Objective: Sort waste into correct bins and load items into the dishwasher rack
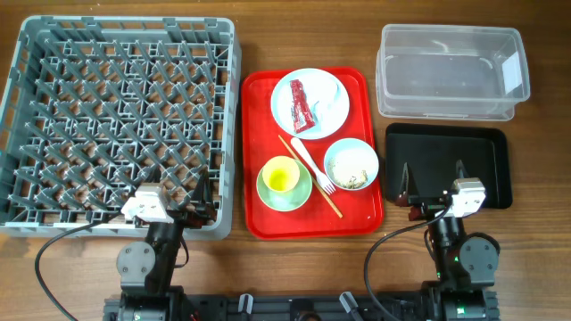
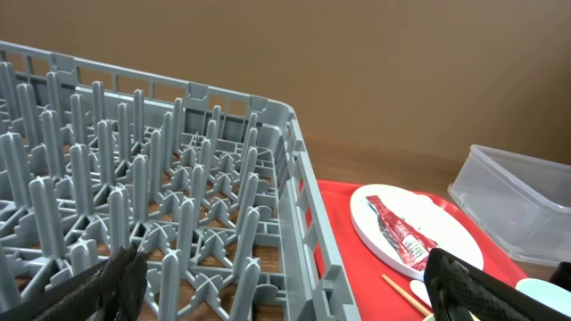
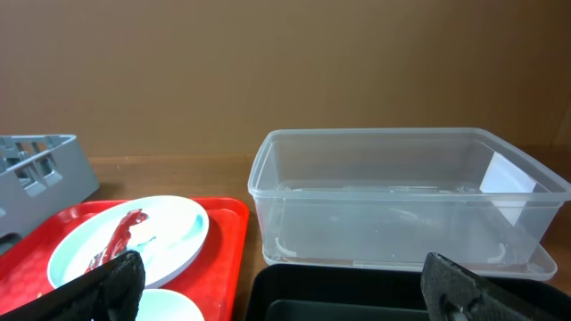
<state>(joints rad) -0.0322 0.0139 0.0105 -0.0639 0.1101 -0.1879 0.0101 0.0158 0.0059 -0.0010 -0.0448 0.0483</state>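
Note:
A red tray (image 1: 259, 143) holds a white plate (image 1: 332, 102) with a red ketchup packet (image 1: 302, 105), a yellow cup (image 1: 280, 175) on a green saucer (image 1: 294, 198), a white fork (image 1: 310, 162), a wooden chopstick (image 1: 314, 183) and a bowl (image 1: 351, 164) with food scraps. The grey dishwasher rack (image 1: 120, 120) stands at the left. My left gripper (image 1: 189, 189) is open and empty over the rack's near right corner (image 2: 303, 223). My right gripper (image 1: 434, 176) is open and empty over the black bin (image 1: 486, 160). The plate and packet show in both wrist views (image 2: 401, 234) (image 3: 120, 239).
A clear plastic bin (image 1: 449, 71) stands at the back right, behind the black bin; it also shows in the right wrist view (image 3: 401, 196). Wooden table shows around everything.

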